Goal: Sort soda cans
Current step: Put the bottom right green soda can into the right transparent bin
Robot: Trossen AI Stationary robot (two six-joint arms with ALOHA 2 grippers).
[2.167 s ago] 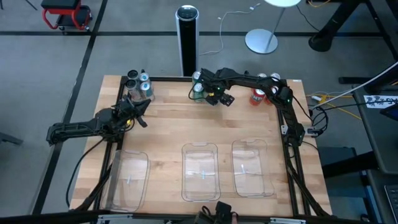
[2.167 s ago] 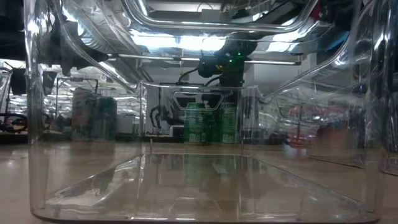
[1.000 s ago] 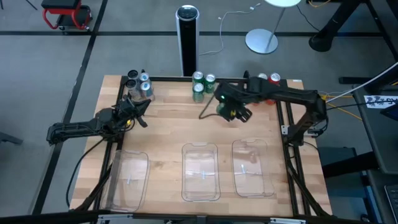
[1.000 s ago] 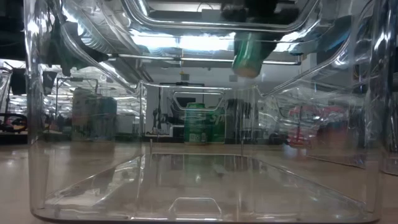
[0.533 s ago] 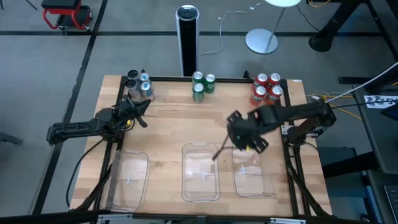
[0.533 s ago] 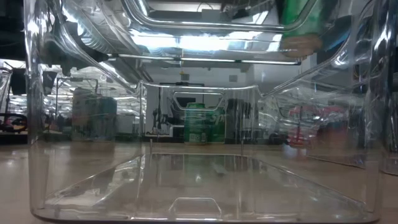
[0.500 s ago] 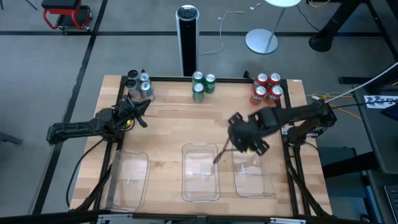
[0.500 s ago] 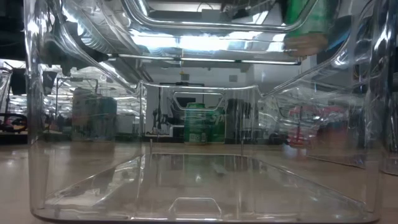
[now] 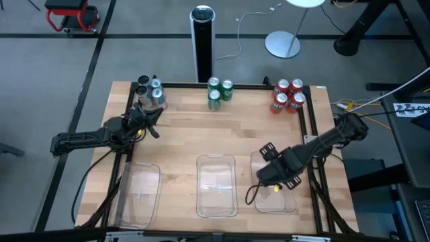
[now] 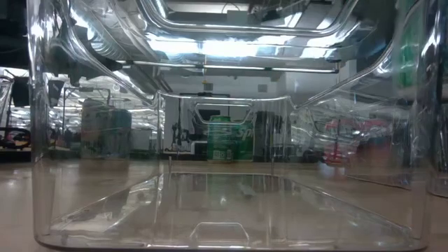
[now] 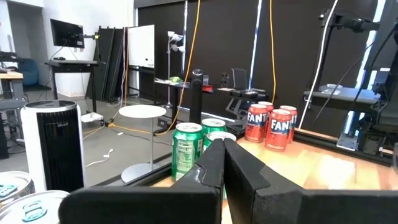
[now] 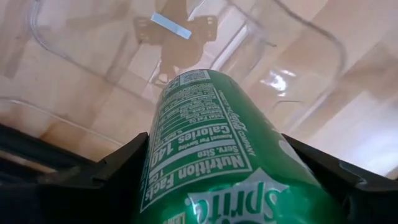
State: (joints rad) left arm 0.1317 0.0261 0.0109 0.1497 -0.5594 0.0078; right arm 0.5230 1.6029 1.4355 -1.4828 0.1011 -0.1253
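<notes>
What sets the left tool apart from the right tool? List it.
The left tool is shut and empty; the right tool is shut on a green can. The left tool sits near the silver cans at the table's far side; the right tool hangs over the right-hand clear tray. Both are dark two-finger tools.
</notes>
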